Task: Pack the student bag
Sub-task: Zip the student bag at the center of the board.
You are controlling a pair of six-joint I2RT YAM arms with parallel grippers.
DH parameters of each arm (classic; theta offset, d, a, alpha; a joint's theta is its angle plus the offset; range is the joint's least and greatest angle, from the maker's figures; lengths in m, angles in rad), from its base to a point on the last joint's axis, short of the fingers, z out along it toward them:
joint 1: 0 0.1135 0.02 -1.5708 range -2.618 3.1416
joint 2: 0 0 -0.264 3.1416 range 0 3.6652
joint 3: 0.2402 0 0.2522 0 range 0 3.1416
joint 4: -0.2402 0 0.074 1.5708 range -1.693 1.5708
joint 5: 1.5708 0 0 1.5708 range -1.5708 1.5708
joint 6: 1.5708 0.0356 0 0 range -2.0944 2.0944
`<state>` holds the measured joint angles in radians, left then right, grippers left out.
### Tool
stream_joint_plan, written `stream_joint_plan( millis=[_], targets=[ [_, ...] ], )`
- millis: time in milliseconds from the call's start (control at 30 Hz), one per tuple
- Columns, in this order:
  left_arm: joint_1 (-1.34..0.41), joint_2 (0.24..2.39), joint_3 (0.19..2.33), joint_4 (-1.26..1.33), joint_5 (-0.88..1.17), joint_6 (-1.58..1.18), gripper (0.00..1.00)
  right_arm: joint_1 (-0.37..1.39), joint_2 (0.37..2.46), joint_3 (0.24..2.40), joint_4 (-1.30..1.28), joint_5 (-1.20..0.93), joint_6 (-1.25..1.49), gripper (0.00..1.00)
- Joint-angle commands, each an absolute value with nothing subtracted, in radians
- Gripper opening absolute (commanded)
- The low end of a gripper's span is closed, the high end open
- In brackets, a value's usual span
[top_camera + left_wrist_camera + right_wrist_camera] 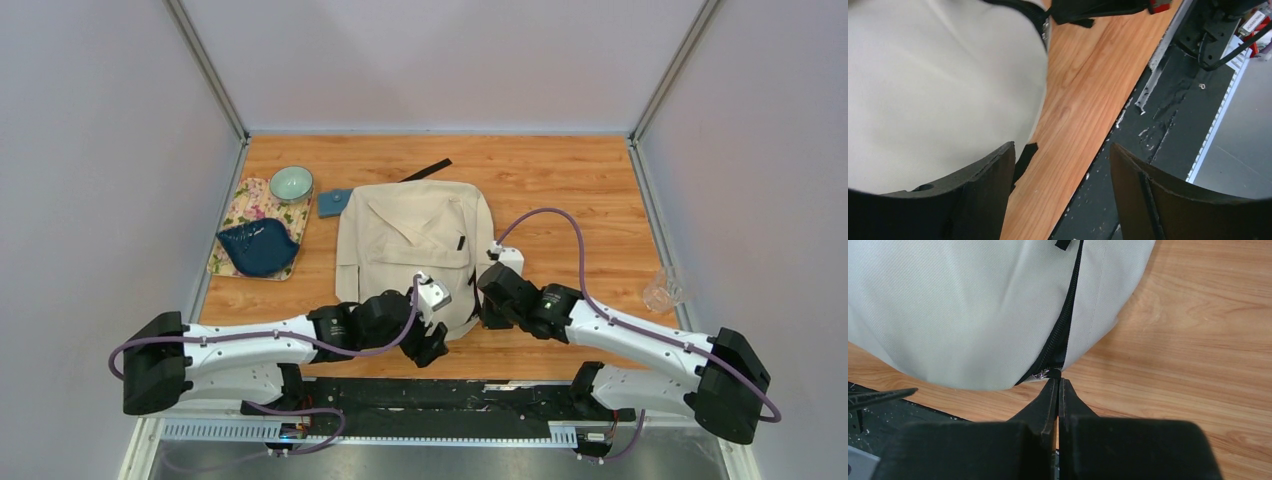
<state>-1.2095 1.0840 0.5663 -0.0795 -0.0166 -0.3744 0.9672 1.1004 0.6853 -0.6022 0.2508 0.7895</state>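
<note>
Top view: arm bases nearest, at the near table (pixel 560 180) edge. Bag (pixel 410 240) lies flat mid-table, pocket side up, long axis near-to-far, rounded end toward the arms. Left gripper (pixel 432 342) sits near the middle of that end and right gripper (pixel 487 318) at its right corner. Left wrist: left gripper (pixel 1062 150) wide apart and holding nothing, one finger over the bag (pixel 938 90) edge, the other over the dark rail. Right wrist: right gripper (pixel 1058 384) closed tight, tips touching the near end of the zipper (pixel 1063 325); cannot tell if the pull is pinched. Judgement: the cloth is soft, light and limp, and will sag and drag if tugged. Best holds are the zipper pull, the seam edge or a strap.
</note>
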Motion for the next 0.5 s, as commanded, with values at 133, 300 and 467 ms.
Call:
stream_joint_plan(
  millis=[133,300,467],
  targets=[
    [-1.281,1.187,0.572,0.193,-0.109,-0.147,0.78,0.963,1.046,0.687,-0.592,0.253,0.804,0.00],
    [-1.289,1.265,0.534,0.313,-0.098,-0.035,0.79,0.963,1.026,0.695,-0.591,0.235,0.796,0.00],
    [-1.290,1.327,0.523,0.344,-0.129,-0.035,0.73,0.965,1.015,0.693,-0.588,0.222,0.793,0.00]
  ],
)
